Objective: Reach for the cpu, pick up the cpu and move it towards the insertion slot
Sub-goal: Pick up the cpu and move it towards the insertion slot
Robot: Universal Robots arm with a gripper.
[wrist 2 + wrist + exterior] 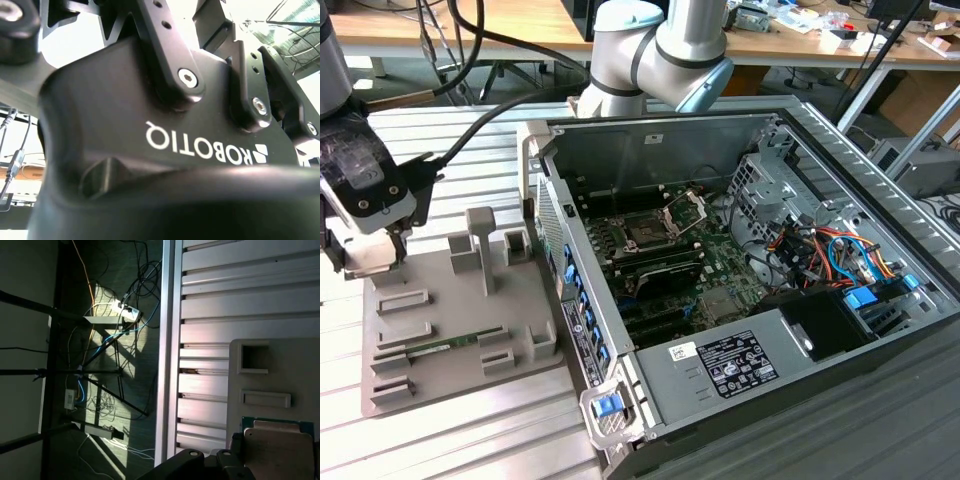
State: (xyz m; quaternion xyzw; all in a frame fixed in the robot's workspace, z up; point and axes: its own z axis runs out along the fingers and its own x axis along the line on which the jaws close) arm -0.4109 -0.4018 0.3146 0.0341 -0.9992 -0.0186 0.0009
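Nearest in the exterior view, the open computer case lies on the ribbed metal worktop, with a blue latch at its near corner and a white printed label on the dark cover beside it; the print is too small to make out. To the exterior view's left sits the grey tray, a thin green memory stick lying in one of its recesses. The gripper hangs over the tray's far left corner; its fingers are part open. In the first wrist view the cpu, pale beige with a green edge, is held between the gripper's fingers, above the tray. In the second wrist view white lettering runs upside down across the gripper's black body. Farther in, on the motherboard, the insertion slot is well apart from the cpu, with its metal bracket raised. Behind the case stand the arm and wooden desks.
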